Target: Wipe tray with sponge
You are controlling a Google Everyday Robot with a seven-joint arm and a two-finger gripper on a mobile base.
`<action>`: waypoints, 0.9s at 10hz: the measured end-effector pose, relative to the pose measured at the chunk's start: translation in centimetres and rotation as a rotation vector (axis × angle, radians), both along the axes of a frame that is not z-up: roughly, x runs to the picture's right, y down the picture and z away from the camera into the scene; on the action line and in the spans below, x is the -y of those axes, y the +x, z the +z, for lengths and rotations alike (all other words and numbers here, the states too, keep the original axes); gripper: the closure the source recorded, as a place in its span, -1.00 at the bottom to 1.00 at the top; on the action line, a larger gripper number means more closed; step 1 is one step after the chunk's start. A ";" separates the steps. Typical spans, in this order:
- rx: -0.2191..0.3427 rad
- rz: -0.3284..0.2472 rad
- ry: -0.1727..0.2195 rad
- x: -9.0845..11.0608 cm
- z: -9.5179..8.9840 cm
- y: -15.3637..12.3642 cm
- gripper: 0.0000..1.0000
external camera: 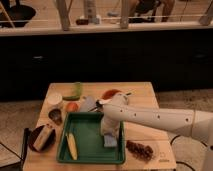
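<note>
The dark-green tray [85, 145] lies on the wooden table's front left part. A light-blue sponge [110, 142] moves with my gripper over the tray's right side, near the rim. My gripper [110, 131] hangs from the white arm that comes in from the right, and it sits directly over the sponge, touching its top. A long yellow corn-like piece [71, 145] lies along the tray's left side.
A dark round bowl [42, 138] with a pale block stands left of the tray. Behind the tray are a white cup [54, 98], a small dark cup [55, 116], a green item [76, 91], an orange ball [72, 106] and a red-rimmed plate [111, 94]. Dark crumbly stuff [140, 149] lies right of the tray.
</note>
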State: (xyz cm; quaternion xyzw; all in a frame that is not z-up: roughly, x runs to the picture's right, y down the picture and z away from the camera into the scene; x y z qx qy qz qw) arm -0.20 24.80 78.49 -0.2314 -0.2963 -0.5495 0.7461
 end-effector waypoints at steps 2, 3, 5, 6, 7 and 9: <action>0.043 -0.025 -0.013 0.1 0.3 -3.9 1.00; 0.060 -0.033 -0.020 0.0 0.4 -6.2 1.00; 0.056 -0.035 -0.036 -0.5 0.6 -8.5 1.00; 0.055 -0.032 -0.042 -0.7 0.6 -8.9 1.00; 0.055 -0.028 -0.050 -1.0 0.7 -8.9 1.00; 0.050 -0.021 -0.063 -1.4 0.8 -7.5 1.00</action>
